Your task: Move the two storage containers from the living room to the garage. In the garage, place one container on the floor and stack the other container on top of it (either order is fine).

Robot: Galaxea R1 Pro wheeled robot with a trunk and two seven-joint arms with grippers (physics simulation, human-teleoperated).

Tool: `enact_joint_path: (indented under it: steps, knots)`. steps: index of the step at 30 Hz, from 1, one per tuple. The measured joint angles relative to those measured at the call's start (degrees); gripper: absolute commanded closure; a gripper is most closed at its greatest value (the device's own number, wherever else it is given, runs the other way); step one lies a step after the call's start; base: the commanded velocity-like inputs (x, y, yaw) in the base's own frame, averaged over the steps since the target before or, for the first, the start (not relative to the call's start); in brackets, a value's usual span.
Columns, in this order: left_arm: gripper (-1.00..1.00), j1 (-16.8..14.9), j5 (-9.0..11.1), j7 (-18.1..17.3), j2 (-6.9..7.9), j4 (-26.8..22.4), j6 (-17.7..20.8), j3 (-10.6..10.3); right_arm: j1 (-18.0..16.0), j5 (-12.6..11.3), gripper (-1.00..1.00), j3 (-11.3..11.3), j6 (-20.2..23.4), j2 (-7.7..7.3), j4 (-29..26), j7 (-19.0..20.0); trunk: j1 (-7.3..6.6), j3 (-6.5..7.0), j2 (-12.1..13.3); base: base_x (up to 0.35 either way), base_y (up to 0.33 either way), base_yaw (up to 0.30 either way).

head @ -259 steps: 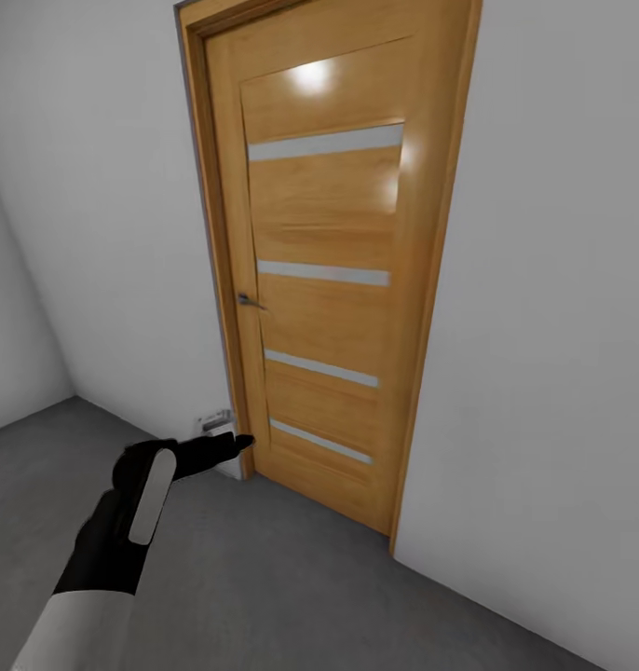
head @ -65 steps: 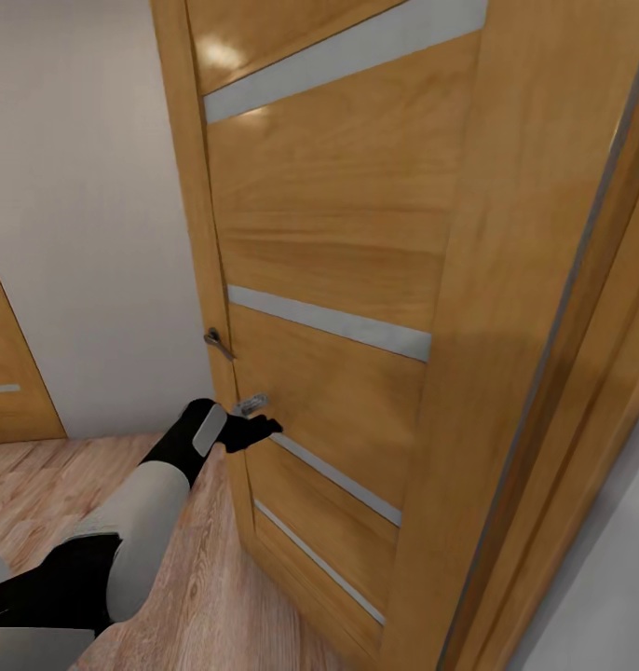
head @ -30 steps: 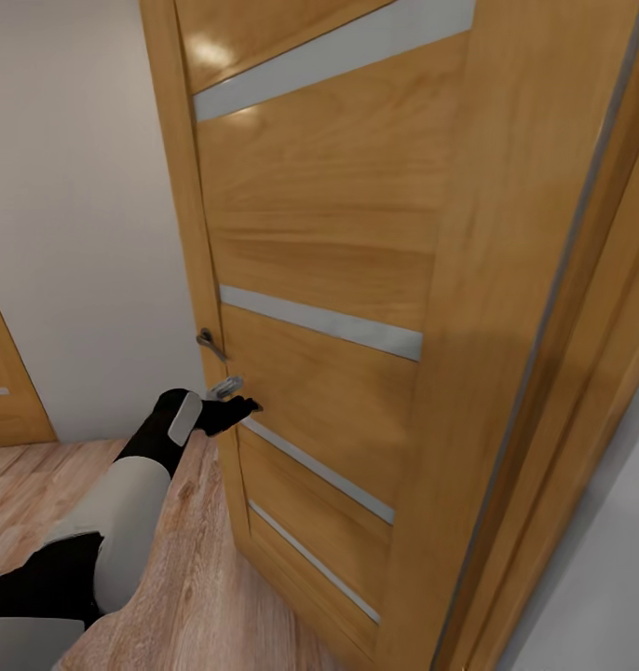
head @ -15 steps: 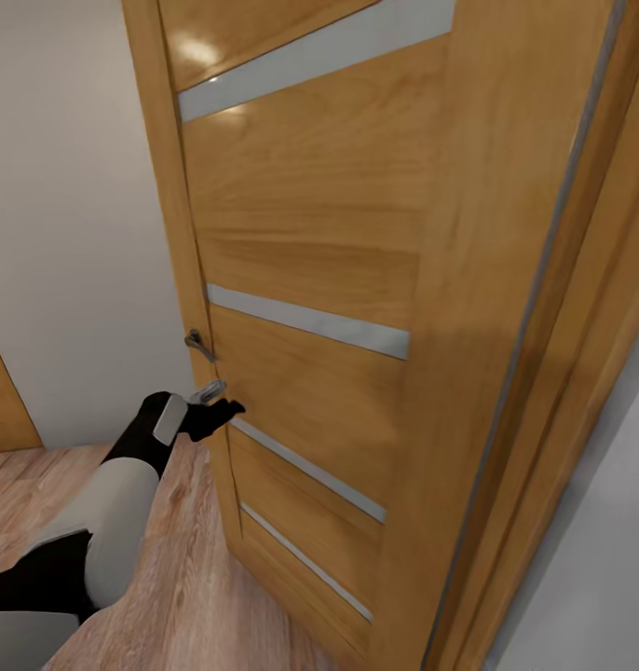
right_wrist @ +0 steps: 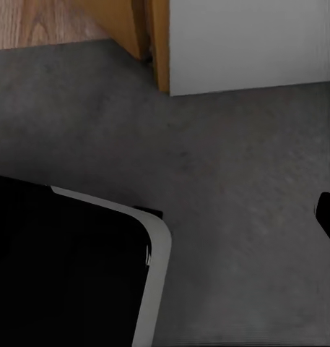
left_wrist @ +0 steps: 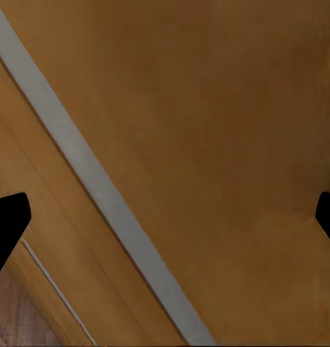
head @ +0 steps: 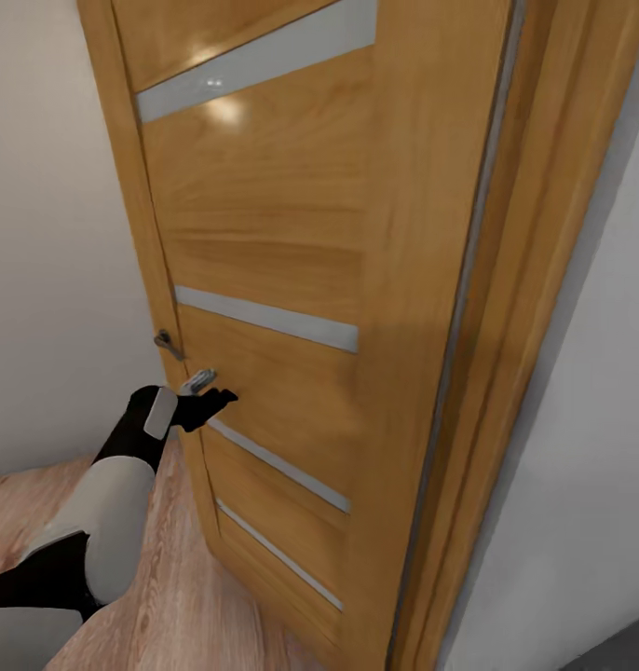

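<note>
Doorway scene: wooden door [head: 292, 252] swung open, honey-coloured with grey horizontal strips [head: 264, 317], standing against its frame [head: 506, 308] with white wall [head: 590, 447] just beside it. Light wood plank floor [head: 170, 596] below on the door's far side; plain pale wall [head: 49, 280] behind the door's free edge. Metal lever handle [head: 168, 344] on that edge.

Left arm is stretched forward, left gripper [head: 214, 403] at the door's edge just below the handle, touching or nearly touching the door face, hard to say which. Left wrist view has both black fingertips [left_wrist: 7, 220] at opposite borders with door panel and one grey strip [left_wrist: 100, 188] between them, so the jaws are spread wide, nothing held.

Right wrist view looks down on dark grey concrete floor [right_wrist: 229, 188], with a corner of white wall [right_wrist: 251, 43] and the foot of the door frame [right_wrist: 159, 50] where planks [right_wrist: 42, 22] begin. One black fingertip [right_wrist: 328, 217] at the border, a black body panel with pale trim [right_wrist: 154, 275] alongside; right gripper's state can't be read.

Storage containers aren't anywhere in these frames.
</note>
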Motion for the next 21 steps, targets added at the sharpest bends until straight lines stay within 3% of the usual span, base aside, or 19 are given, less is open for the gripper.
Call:
enact_joint_path:
  steps: [3,7,12,17,21]
  knots:
    - [-1.00,0.0,1.6,-0.1,-0.16,-0.1,0.0,0.0,0.0,0.0,-1.00,0.0,0.0,0.03,0.0,0.0,0.00,0.01,0.0,0.000,0.000,-0.227]
    - [-1.00,-0.2,3.6,-0.2,-2.03,2.3,0.0,0.0,0.0,0.0,-1.00,0.0,0.0,0.05,0.0,0.0,0.00,0.01,0.0,0.000,0.000,-0.062]
    - [-1.00,-1.5,3.2,-0.2,-3.94,8.2,0.0,-0.1,0.0,0.0,-1.00,0.1,0.0,0.05,0.0,0.0,0.00,0.01,0.0,0.000,0.000,-0.007]
    - [-1.00,-2.0,2.0,-3.8,-3.62,10.0,0.1,-0.4,0.0,0.0,-1.00,0.1,0.0,0.05,0.0,0.0,0.00,0.00,0.0,0.000,0.000,0.000]
    - [-1.00,-2.2,2.5,-5.5,-3.35,10.1,0.1,-0.8,0.0,0.0,-1.00,0.1,0.0,0.05,0.0,0.0,0.00,0.00,0.0,0.000,0.000,0.000]
